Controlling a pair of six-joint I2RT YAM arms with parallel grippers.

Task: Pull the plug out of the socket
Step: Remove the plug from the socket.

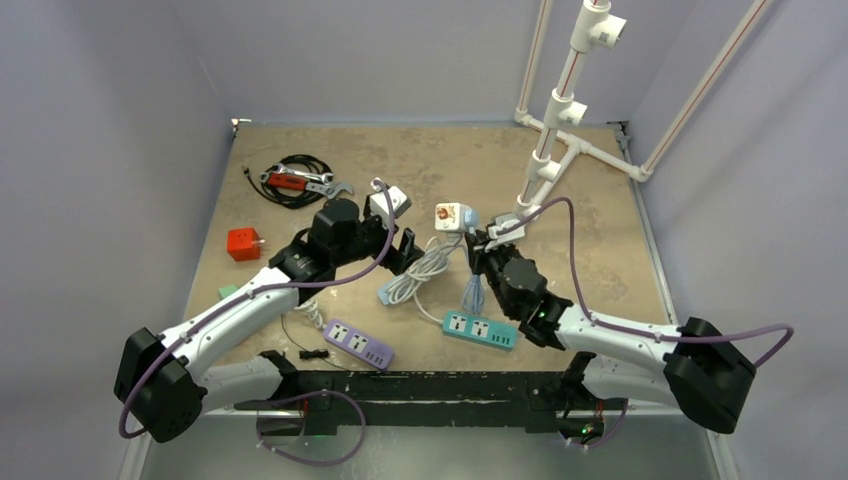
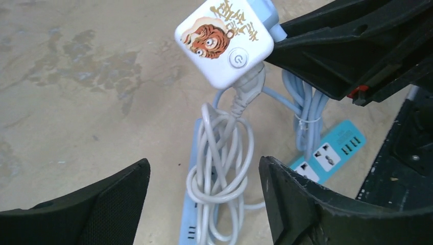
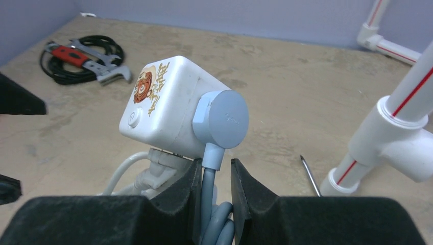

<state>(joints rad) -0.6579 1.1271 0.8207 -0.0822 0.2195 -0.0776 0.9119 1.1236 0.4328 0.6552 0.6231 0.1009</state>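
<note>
The right pincer (image 3: 214, 176) is gripping the blue plug's cable (image 3: 208, 199) under the white socket (image 3: 166, 104); the left pincer (image 2: 204, 176) is standing wide.

Plug (image 3: 220, 120) in the socket's (image 3: 163, 104) right side (cords (image 2: 219, 158) below), wrench (image 3: 87, 58) far left.

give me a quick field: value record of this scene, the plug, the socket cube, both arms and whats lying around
socket: white cube with tiger picture, lifted off the table
plug: round blue-grey plug, still seated in the cube's side
right gripper: jaws closed on the blue cable just below the plug
left gripper: open, near the cube, holding nothing
white cord: coiled, hanging from the cube
other items: teal power strip, purple power strip, red box, black cable with wrench, white pipe frame
task state: plug not yet pulled
</note>
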